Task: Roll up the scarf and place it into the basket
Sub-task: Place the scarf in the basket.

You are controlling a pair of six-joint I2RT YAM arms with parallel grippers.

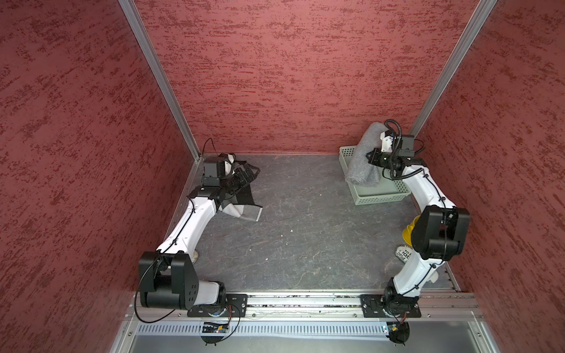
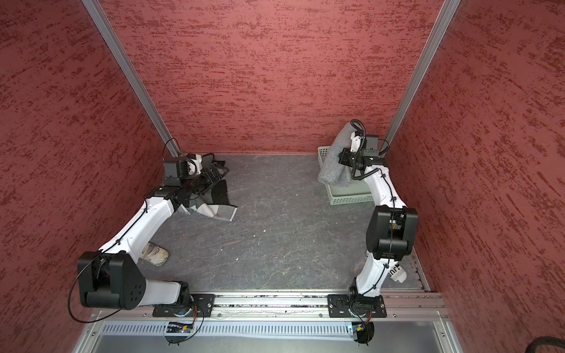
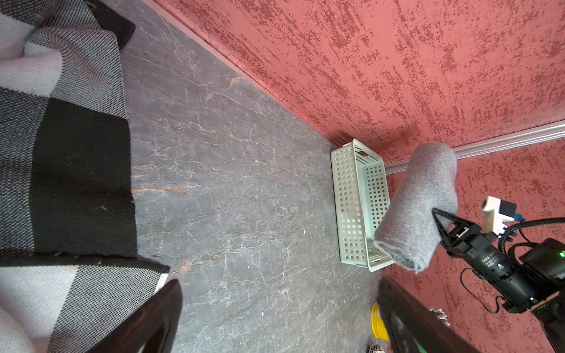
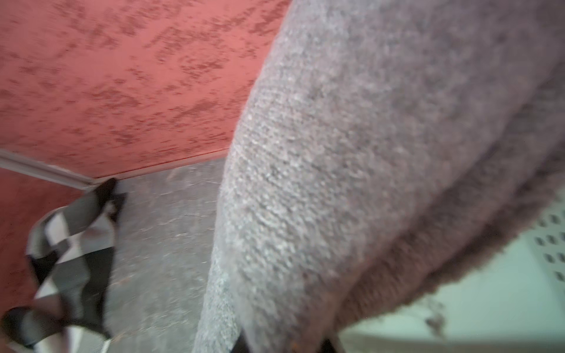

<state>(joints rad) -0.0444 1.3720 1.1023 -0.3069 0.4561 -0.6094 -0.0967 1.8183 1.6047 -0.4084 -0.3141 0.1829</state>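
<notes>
Over basket (image 1: 379, 200) rim, scarf (image 1: 363, 159) (wall (image 1: 290, 91) near)

Robot lab cell, red panel walls (image 1: 305, 76), aluminium frame post (image 1: 159, 79), left arm (image 1: 189, 223) and right arm (image 1: 425, 189)

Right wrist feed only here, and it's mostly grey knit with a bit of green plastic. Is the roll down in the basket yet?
Observer: Not yet. In both top views the rolled scarf hangs tilted, its upper end well above the rim of the basket.
Operator: Does the right gripper have it?
Observer: Yes. The right gripper is shut on it at about mid-length; the left wrist view shows that clearly.
Operator: Is the left arm in the way?
Observer: No. The left gripper is open at the far left corner, by the checked cloth.
</notes>
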